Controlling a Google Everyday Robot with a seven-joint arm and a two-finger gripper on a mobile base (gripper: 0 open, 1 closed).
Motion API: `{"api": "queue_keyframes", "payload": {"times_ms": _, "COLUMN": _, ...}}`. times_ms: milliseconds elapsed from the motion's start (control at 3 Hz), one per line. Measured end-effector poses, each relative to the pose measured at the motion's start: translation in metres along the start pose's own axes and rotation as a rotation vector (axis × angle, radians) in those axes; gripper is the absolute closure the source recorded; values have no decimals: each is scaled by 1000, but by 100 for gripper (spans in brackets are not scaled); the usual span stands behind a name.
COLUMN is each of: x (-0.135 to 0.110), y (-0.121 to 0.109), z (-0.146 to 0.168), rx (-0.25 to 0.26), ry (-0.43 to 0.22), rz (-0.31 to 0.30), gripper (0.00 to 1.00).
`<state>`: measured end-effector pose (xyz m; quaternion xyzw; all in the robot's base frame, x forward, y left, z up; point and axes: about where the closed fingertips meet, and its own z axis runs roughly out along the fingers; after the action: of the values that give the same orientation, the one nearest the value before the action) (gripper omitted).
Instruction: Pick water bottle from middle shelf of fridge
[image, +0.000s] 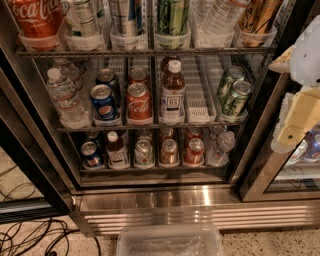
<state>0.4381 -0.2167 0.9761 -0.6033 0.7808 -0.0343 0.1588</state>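
Approach step, bottle not yet reached. The gripper (292, 122) hangs at the right edge, outside the fridge (200, 200); it is spread fully open. The water bottle (62, 95) stands upright in the leftmost lane of the middle shelf (197, 102). Next move calls for travel left, then in.

Right edge: cream, blocky pincer (292, 125); white rounded casing (307, 50) above.

The one camera sits close before the fridge (200, 200), raised and tilted downward into its interior, with the middle shelf (199, 102) just above frame centre. The gripper (295, 120) hangs in at the fridge's right side.
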Motion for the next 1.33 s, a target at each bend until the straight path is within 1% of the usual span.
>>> {"api": "queue_keyframes", "payload": {"times_ms": 333, "x": 0, "y": 0, "z": 0, "rx": 0, "ry": 0, "rz": 0, "gripper": 0}}
{"api": "queue_keyframes", "payload": {"times_ms": 667, "x": -23, "y": 14, "z": 18, "rx": -12, "ry": -33, "rz": -22, "gripper": 0}}
{"api": "queue_keyframes", "payload": {"times_ms": 1000, "x": -61, "y": 32, "z": 49, "rx": -28, "ry": -75, "rz": -64, "gripper": 0}}
{"api": "queue_keyframes", "payload": {"times_ms": 1333, "x": -87, "y": 46, "z": 72, "rx": -65, "ry": -118, "rz": -97, "gripper": 0}}
